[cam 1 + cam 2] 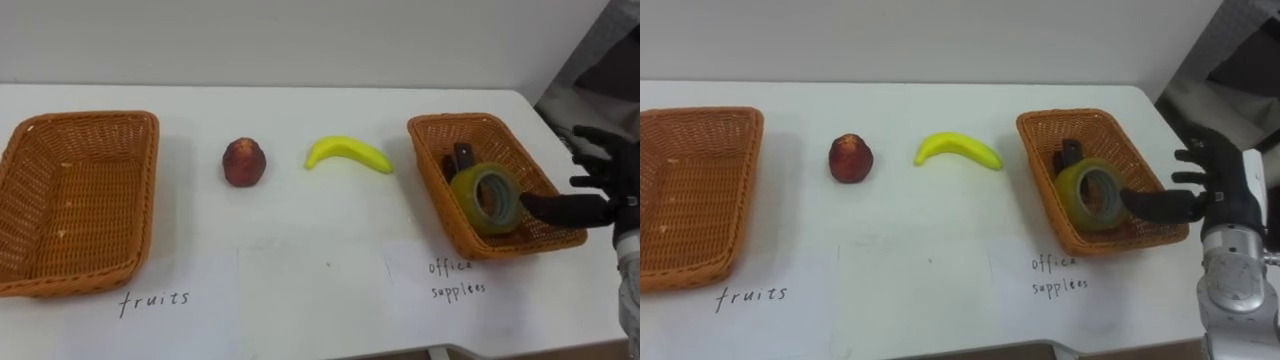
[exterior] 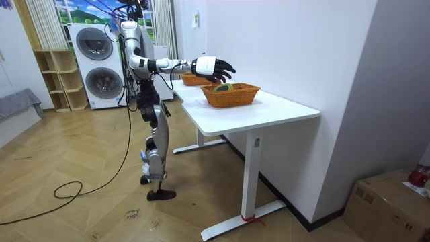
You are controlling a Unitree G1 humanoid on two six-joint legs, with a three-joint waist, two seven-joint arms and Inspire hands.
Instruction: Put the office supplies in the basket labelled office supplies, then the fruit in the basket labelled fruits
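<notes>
The tape roll (image 1: 487, 198) sits inside the right basket (image 1: 430, 128), leaning against its near wall, with a dark item (image 1: 462, 158) behind it that I cannot identify. My right robot hand (image 1: 605, 190) hangs just outside the basket's right rim. Its fingers are spread wide and hold nothing, and the thumb reaches over the rim towards the roll; I cannot tell whether it touches. I judge the office-supplies half of the job to be finished at this basket, with the fruit half not begun.

The banana (image 1: 348, 153) and the red fruit (image 1: 243, 161) lie on the bare bench (image 1: 300, 290) between the two baskets, apart from each other. The left basket (image 1: 90, 120) holds nothing.

The next move, as I see it, is to lift the robot hand clear of the rim without snagging the weave and then reach for the banana, the nearer fruit.

The roll is a glossy, translucent yellow-green ring with a dark core, and it looks smooth and slippery. Both baskets are rectangular brown wicker with ribbed, sloping walls. The banana is a smooth curve lying flat, best taken across its middle. The red fruit is round and dull-skinned and could roll if nudged. The bench is smooth white, with a handwritten label (image 1: 455, 278) before the right basket.
</notes>
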